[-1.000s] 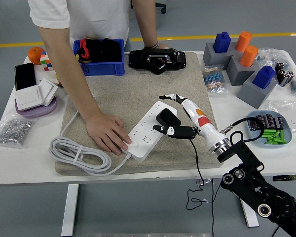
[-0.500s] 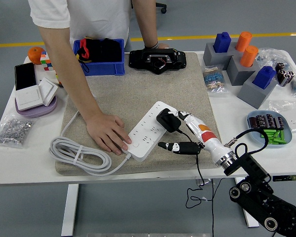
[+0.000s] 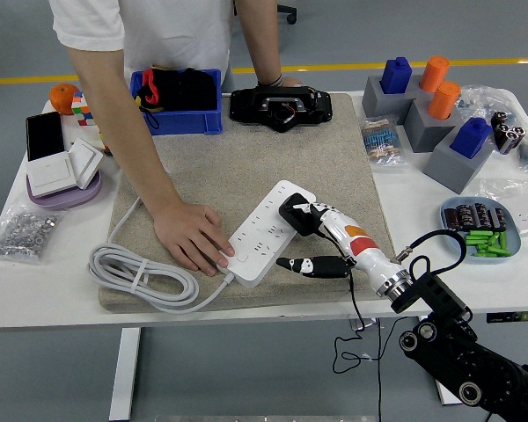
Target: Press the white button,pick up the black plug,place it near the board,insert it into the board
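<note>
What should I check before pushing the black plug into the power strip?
1. Right hand on the black plug: ok, fingers touch it; firmness cannot tell.
2. Plug over the white power strip: ok, at its right edge.
3. Prongs lined up with a socket: cannot tell.
4. Strip steadied: ok, the person's hand presses its near end.
5. Plug's cord free: ok, hanging off the table edge.

The person (image 3: 150, 35) at the bench's far edge is cut off above the chest by the picture's top, and their hand (image 3: 192, 236) hides only the left edge of the near end of the white board (image 3: 266, 230). The right hand (image 3: 321, 239) covers part of the black plug (image 3: 296, 214), so the plug's seating cannot be told. The white button can be seen beside the person's fingertips.
</note>
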Available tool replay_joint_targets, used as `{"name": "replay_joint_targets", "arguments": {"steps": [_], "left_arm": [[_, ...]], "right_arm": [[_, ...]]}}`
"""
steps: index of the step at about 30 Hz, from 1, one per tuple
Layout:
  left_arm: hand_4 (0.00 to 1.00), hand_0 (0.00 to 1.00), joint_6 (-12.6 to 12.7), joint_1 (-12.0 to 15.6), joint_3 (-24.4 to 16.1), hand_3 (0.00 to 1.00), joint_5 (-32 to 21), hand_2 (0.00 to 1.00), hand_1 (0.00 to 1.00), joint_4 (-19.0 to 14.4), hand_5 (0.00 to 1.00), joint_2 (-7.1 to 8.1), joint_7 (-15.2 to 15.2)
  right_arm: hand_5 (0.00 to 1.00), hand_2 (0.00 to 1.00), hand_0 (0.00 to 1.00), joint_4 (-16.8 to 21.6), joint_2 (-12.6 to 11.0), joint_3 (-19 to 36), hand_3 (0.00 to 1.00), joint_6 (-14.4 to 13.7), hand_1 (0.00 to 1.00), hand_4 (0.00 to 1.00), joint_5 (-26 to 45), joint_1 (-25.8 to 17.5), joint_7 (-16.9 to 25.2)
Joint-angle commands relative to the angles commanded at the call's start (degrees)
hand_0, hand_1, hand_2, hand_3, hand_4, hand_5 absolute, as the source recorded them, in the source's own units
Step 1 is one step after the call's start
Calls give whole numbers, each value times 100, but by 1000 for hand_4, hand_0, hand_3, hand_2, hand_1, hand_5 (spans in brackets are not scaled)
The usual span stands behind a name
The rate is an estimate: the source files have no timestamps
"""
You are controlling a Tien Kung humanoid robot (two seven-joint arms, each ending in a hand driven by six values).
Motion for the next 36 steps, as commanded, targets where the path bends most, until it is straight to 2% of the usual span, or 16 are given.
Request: {"name": "replay_joint_targets", "arguments": {"steps": [10, 36], "left_arm": [[560, 690, 6, 6, -47, 632, 22, 613, 636, 0, 166, -5, 9], [560, 690, 1, -4, -78, 632, 39, 613, 636, 0, 166, -13, 26]], "right_arm": [[495, 856, 985, -190, 81, -65, 797, 34, 927, 998, 21, 117, -42], [492, 850, 986, -262, 243, -502, 786, 87, 920, 998, 183, 558, -65]]}}
